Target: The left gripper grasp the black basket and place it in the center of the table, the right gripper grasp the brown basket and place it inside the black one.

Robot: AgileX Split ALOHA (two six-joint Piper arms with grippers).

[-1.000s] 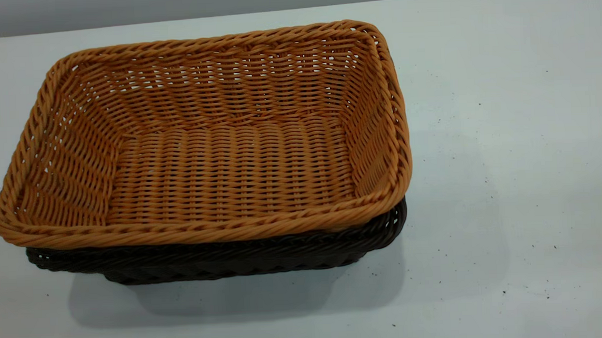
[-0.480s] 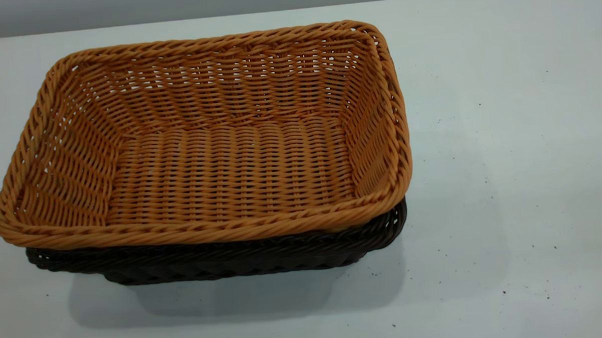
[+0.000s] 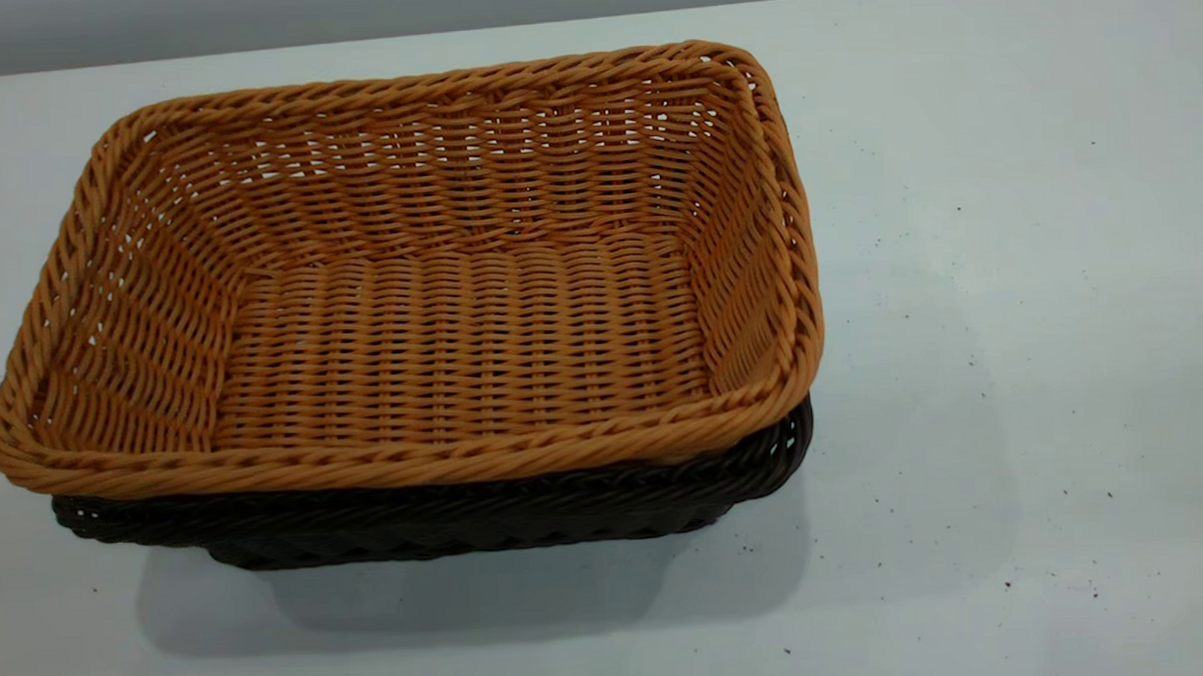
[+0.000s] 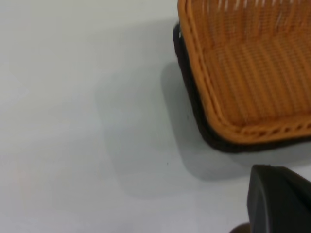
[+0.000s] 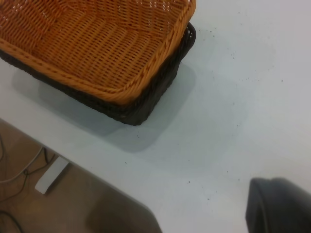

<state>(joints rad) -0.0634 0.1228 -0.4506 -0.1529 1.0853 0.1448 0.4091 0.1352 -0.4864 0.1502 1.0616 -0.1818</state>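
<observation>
Nesting inside the black basket [image 3: 438, 519], the brown basket [image 3: 441, 334] shows orange-tan wicker with a braided rim, left of centre on the speckled white table [image 3: 1013, 364]; neither gripper's jaws can be told.

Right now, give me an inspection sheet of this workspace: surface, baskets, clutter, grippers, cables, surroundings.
Surface: white table, small dark specks.
Job's things: brown basket nested inside black basket, both upright.
Clutter: nothing seen.
Grippers: left gripper and right gripper each show only a dark edge in their own wrist views, away from the baskets.
Cables: thin cables on the floor.
Surroundings: white block on brown floor past the table edge.
</observation>
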